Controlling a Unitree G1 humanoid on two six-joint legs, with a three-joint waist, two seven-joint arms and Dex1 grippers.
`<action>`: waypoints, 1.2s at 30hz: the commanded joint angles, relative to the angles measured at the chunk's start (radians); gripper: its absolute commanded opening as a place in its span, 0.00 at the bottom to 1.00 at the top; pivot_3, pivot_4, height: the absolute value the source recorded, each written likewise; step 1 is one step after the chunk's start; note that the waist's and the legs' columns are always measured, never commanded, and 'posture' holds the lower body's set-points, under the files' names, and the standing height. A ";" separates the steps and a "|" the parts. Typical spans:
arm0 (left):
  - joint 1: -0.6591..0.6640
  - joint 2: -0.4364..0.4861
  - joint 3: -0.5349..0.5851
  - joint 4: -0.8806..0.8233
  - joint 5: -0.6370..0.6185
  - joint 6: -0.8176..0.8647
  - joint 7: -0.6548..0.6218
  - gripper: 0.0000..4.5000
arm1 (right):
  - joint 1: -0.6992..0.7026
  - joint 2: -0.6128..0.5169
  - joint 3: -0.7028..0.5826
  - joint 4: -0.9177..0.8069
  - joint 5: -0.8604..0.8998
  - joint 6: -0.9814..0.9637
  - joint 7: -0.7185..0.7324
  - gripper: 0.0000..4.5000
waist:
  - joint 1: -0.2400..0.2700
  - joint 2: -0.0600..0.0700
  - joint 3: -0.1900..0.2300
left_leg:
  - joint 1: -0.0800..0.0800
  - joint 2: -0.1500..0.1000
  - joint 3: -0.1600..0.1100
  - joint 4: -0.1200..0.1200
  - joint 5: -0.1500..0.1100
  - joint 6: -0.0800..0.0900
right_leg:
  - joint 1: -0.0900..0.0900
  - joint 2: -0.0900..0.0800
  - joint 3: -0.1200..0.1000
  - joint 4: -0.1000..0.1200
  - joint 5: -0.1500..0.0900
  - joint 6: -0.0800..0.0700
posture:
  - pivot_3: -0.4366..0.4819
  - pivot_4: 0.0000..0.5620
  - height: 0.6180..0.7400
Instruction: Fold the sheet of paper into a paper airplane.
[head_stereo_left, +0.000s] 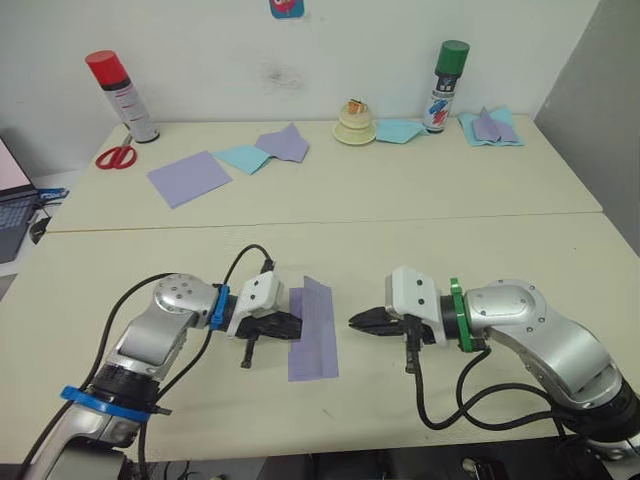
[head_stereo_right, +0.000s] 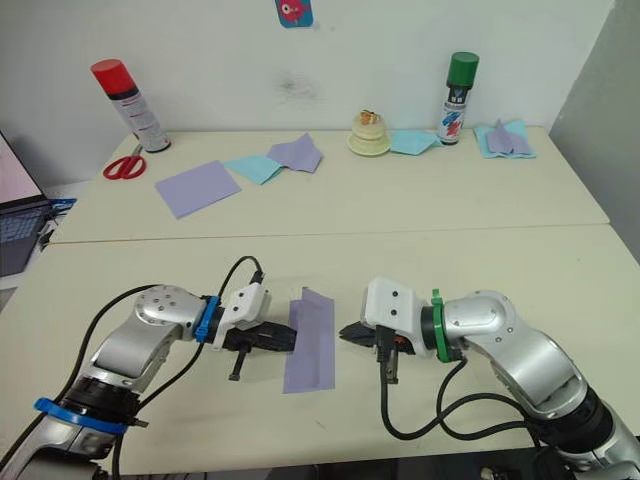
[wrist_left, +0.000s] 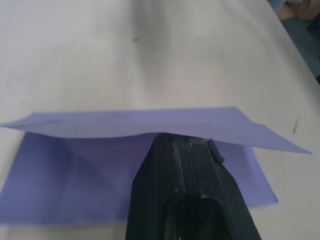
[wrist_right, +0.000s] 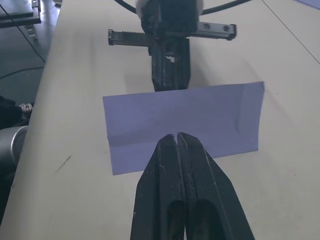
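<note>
The sheet of paper (head_stereo_left: 316, 345) is lavender and lies lengthwise on the near table between my two grippers. Its right half is lifted into a sloping flap along a crease (wrist_right: 200, 112). My left gripper (head_stereo_left: 294, 325) is shut, and its tips (wrist_left: 182, 141) are pushed in under that raised flap from the left side. My right gripper (head_stereo_left: 353, 322) is also shut, with nothing in it. It points at the sheet's right edge from just off that edge, its tips (wrist_right: 177, 136) raised over the table.
On the far table lie a smooth lavender square (head_stereo_left: 189, 178), a light-blue sheet (head_stereo_left: 243, 158) with a lavender piece (head_stereo_left: 283, 143), red scissors (head_stereo_left: 117, 156), two spray cans (head_stereo_left: 122, 96) (head_stereo_left: 445, 85), a cream stack (head_stereo_left: 354, 124) and more light-blue paper (head_stereo_left: 490, 128). A laptop (head_stereo_left: 12, 205) sits at the left.
</note>
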 joint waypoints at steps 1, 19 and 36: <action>-0.066 -0.062 -0.045 0.016 0.008 -0.021 -0.010 0.00 | -0.017 -0.020 -0.044 -0.061 0.034 0.017 -0.003 0.01 | 0.001 0.000 0.000 | 0.000 0.000 0.000 0.000 0.000 0.000 | 0.000 0.000 0.000 0.000 0.000 0.000 | 0.48 0.27 1.00; -0.113 -0.171 -0.108 0.229 0.133 -0.218 0.029 0.00 | 0.014 0.021 0.131 0.223 -0.214 -0.137 -0.124 0.01 | -0.002 -0.001 0.000 | 0.000 0.000 0.001 0.001 0.000 0.000 | 0.000 0.000 0.000 0.001 0.000 0.000 | 0.48 0.27 1.00; -0.029 -0.051 -0.005 0.304 0.149 -0.247 0.089 0.00 | 0.099 0.083 0.159 0.338 -0.314 -0.237 -0.124 0.01 | -0.003 -0.001 -0.002 | 0.007 0.001 0.001 0.001 0.000 0.000 | 0.005 0.001 0.001 0.001 0.000 0.000 | 0.48 0.27 1.00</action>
